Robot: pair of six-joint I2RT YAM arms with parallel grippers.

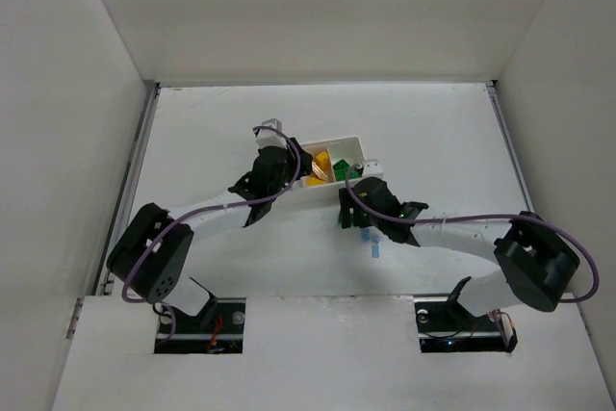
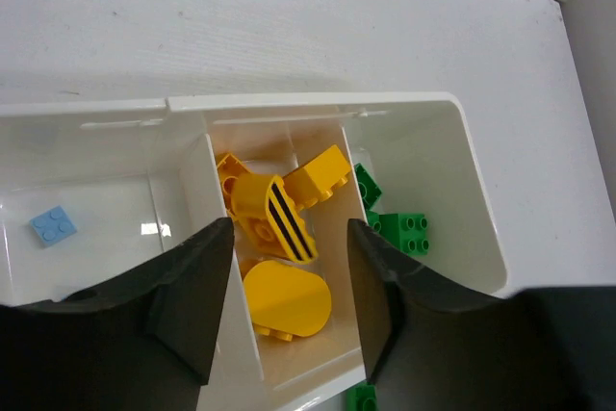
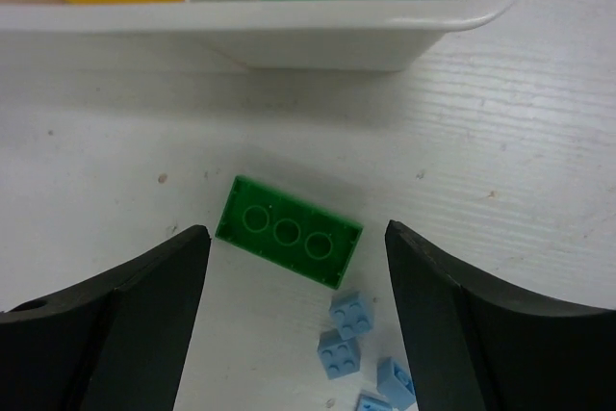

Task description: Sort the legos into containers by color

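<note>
The white tray (image 1: 358, 146) has three compartments. In the left wrist view its left compartment holds one pale blue brick (image 2: 53, 225), the middle one several yellow bricks (image 2: 284, 295), the right one green bricks (image 2: 404, 231). My left gripper (image 2: 289, 310) is open and empty, its jaws astride the middle compartment. My right gripper (image 3: 296, 281) is open and empty above a green brick (image 3: 289, 231) lying upside down on the table just in front of the tray (image 3: 318, 31). Several pale blue bricks (image 3: 345, 334) lie beside it.
White walls enclose the table (image 1: 192, 141) on the left, back and right. Both arms reach in toward the tray from the near edge. A green brick edge (image 2: 364, 398) shows just outside the tray's near wall in the left wrist view.
</note>
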